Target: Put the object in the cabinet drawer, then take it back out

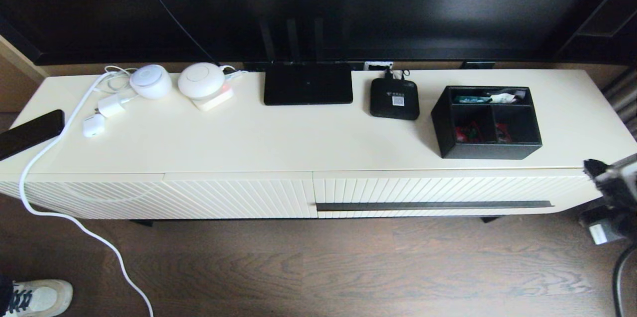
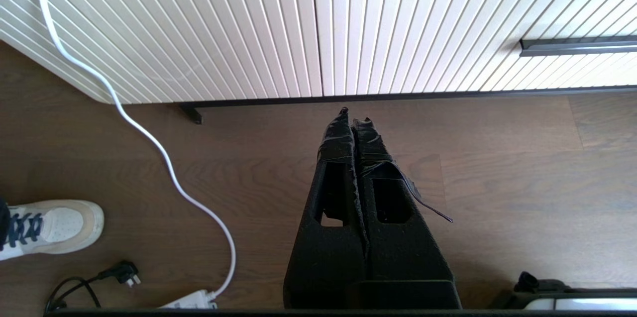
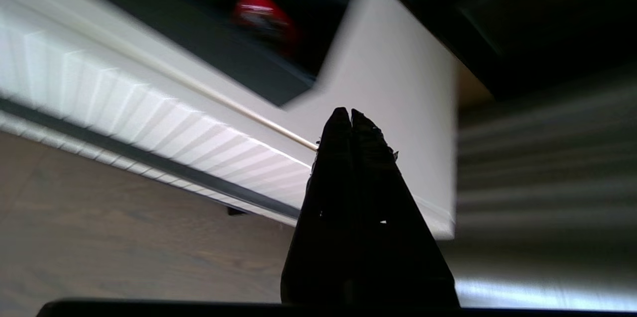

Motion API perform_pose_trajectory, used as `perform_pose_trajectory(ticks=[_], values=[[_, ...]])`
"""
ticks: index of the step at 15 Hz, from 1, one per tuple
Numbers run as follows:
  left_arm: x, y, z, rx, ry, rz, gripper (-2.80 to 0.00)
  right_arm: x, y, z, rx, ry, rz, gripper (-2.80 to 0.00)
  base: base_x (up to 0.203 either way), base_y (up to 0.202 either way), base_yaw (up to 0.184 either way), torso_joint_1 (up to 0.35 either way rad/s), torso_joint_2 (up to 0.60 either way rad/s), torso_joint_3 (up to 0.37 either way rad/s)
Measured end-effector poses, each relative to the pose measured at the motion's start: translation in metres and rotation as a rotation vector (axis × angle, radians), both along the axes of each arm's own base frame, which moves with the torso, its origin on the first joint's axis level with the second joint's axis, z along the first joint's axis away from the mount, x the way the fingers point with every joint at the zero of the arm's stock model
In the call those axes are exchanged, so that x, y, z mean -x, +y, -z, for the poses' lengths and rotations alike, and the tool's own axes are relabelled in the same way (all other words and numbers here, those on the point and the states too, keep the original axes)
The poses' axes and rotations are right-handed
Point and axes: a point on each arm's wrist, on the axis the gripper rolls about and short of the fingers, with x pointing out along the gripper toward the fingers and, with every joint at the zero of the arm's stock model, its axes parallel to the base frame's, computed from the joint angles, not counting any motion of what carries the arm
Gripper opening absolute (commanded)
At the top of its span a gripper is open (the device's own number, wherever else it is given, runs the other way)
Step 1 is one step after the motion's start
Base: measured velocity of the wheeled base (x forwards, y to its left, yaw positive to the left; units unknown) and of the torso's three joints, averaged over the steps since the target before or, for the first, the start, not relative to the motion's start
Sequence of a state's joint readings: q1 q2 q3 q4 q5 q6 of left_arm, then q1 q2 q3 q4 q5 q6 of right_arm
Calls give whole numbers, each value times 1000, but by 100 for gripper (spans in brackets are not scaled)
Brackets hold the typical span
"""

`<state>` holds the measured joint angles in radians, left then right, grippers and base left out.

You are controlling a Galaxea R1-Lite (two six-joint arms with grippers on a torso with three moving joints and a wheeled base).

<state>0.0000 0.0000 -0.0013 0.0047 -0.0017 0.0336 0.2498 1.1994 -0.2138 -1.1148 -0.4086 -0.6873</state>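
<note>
The black organizer box (image 1: 486, 122) stands on the cream cabinet top (image 1: 278, 143) at the right, with red and white items in its compartments; the right wrist view shows it blurred (image 3: 214, 33). Below it the ribbed drawer (image 1: 438, 190) is closed, its dark bar handle (image 1: 434, 205) running along the front. My right gripper (image 1: 592, 166) is shut and empty beside the cabinet's right end, level with the drawer front, its tips (image 3: 350, 113) near the cabinet's corner. My left gripper (image 2: 354, 117) is shut and empty low above the floor, in front of the cabinet base.
On the cabinet top stand a flat black router (image 1: 307, 83), a small black set-top box (image 1: 394, 98), white round devices (image 1: 201, 79), chargers and a phone (image 1: 31, 133). A white cable (image 1: 74, 222) trails to the floor. A shoe (image 1: 37, 297) is at the lower left.
</note>
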Motion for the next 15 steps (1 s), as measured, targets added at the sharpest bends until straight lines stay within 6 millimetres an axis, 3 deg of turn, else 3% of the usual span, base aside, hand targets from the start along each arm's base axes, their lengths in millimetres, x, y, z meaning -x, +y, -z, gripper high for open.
perform_pose_trajectory(ticks=[2,5,11,15], values=[[0,0,0,0,0,0,-280,26,-15,-10,-116,-41,61,-280,0,0,0,0,0,0],[0,0,0,0,-1,0,-280,71,-30,-3,-289,-21,116,-280,0,0,0,0,0,0],[0,0,0,0,0,0,-280,154,-33,44,-495,79,13,-280,0,0,0,0,0,0],[0,0,0,0,0,0,-280,180,-30,77,-546,106,-121,-280,0,0,0,0,0,0]])
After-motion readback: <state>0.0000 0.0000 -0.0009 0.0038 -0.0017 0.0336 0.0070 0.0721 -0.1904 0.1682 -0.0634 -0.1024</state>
